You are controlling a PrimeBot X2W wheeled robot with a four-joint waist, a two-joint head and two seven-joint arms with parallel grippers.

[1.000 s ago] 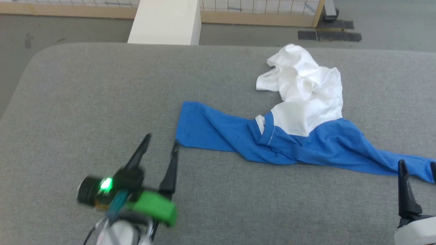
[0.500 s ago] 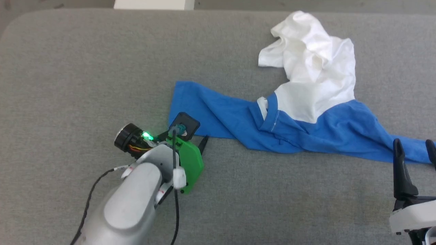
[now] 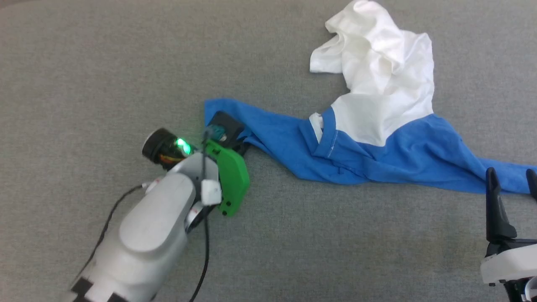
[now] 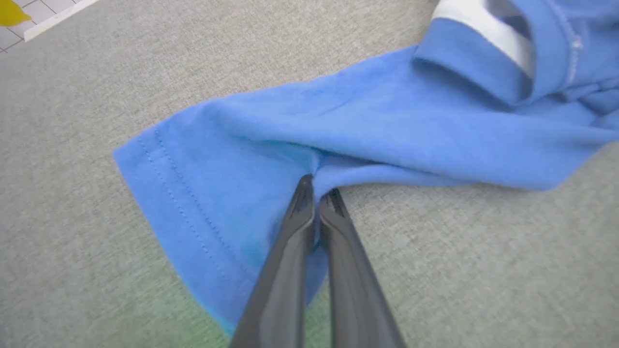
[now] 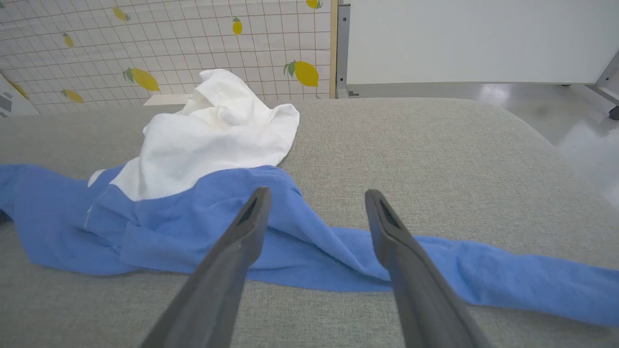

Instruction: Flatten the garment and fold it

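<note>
The garment (image 3: 377, 96) lies crumpled on the grey padded table (image 3: 105, 63), its white body bunched at the back and its blue sleeves stretched left and right. My left gripper (image 3: 241, 145) is shut on the near edge of the left blue sleeve; in the left wrist view its fingers (image 4: 300, 227) pinch a fold of the garment (image 4: 387, 111) close behind the stitched cuff. At the lower right, my right gripper (image 3: 512, 175) stands open just short of the right sleeve. Its two fingers are spread above the garment (image 5: 213, 140), with nothing between them at the right gripper (image 5: 316, 194).
The grey table (image 5: 435, 145) ends in a rounded edge, beyond which there is shiny floor (image 5: 580, 140). A lemon-patterned screen (image 5: 145, 38) and a white panel (image 5: 459, 38) stand behind the table.
The head camera has tilted down. My left gripper moved forward and right to the left sleeve's near edge and shut on it, bunching the cloth slightly. The right gripper stayed open and still.
</note>
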